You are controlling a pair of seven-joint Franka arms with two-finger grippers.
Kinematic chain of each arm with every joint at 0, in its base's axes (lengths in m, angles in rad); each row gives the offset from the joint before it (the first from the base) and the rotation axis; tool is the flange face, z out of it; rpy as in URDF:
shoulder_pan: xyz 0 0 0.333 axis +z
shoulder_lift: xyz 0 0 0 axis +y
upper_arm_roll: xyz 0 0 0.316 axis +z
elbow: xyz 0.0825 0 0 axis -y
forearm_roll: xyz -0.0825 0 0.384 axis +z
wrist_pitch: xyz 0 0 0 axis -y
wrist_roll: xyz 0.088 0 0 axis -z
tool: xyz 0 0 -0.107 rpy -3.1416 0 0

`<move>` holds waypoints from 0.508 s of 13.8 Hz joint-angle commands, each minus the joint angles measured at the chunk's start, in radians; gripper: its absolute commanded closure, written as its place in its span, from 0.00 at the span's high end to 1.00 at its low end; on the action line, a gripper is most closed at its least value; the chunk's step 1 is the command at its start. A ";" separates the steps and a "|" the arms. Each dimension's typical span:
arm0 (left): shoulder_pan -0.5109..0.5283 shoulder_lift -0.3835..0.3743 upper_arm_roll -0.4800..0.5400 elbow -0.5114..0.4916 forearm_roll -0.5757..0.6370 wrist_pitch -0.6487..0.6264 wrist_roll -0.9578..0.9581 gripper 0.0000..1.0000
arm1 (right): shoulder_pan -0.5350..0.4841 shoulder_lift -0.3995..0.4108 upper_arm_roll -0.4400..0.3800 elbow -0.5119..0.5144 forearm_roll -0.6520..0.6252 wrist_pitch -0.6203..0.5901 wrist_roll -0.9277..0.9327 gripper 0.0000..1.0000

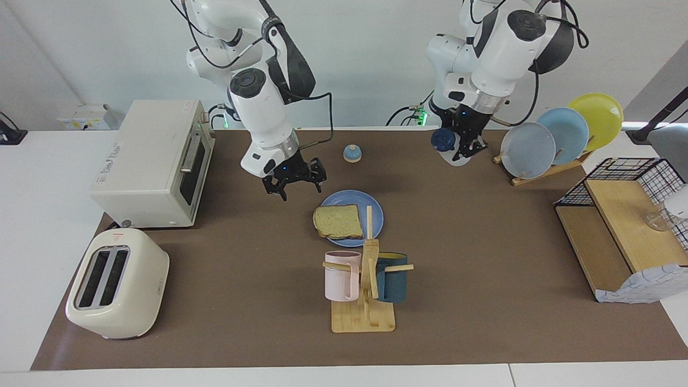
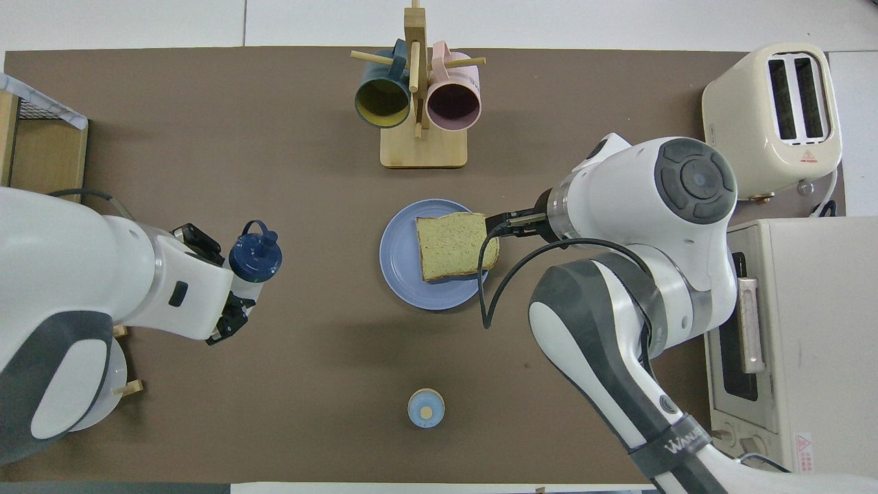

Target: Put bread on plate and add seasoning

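Note:
The bread [image 1: 337, 221] [image 2: 453, 243] lies flat on the blue plate [image 1: 377, 212] [image 2: 398, 264] in the middle of the table. My right gripper [image 1: 294, 187] [image 2: 501, 225] hangs open and empty, raised just off the plate's edge toward the right arm's end; from above its tips overlap the bread's crust. My left gripper [image 1: 463, 144] [image 2: 241, 288] is shut on the seasoning [image 1: 445, 142] [image 2: 255, 254], a whitish bottle with a navy cap. It holds the bottle in the air over the brown mat between the bell and the plate rack.
A blue-domed bell [image 1: 352, 153] sits nearer to the robots than the plate. A wooden mug rack [image 1: 365, 279] with two mugs stands farther out. Toaster oven [image 1: 156, 161] and toaster [image 1: 115, 282] fill the right arm's end; plate rack [image 1: 559, 134] and wire basket shelf [image 1: 623, 226] the left arm's.

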 commanded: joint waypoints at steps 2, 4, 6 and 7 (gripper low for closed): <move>-0.007 -0.122 -0.074 -0.125 0.039 0.006 0.013 0.00 | -0.018 0.011 0.006 0.114 0.036 -0.140 -0.037 1.00; -0.008 -0.132 -0.086 -0.133 0.040 -0.006 0.088 0.00 | -0.022 0.002 0.003 0.161 0.149 -0.240 -0.025 1.00; -0.008 -0.140 -0.097 -0.134 0.041 -0.034 0.110 0.00 | -0.029 -0.033 0.004 0.162 0.200 -0.272 0.027 1.00; -0.008 -0.146 -0.098 -0.134 0.041 -0.042 0.122 0.00 | -0.024 -0.048 0.010 0.164 0.213 -0.282 0.055 1.00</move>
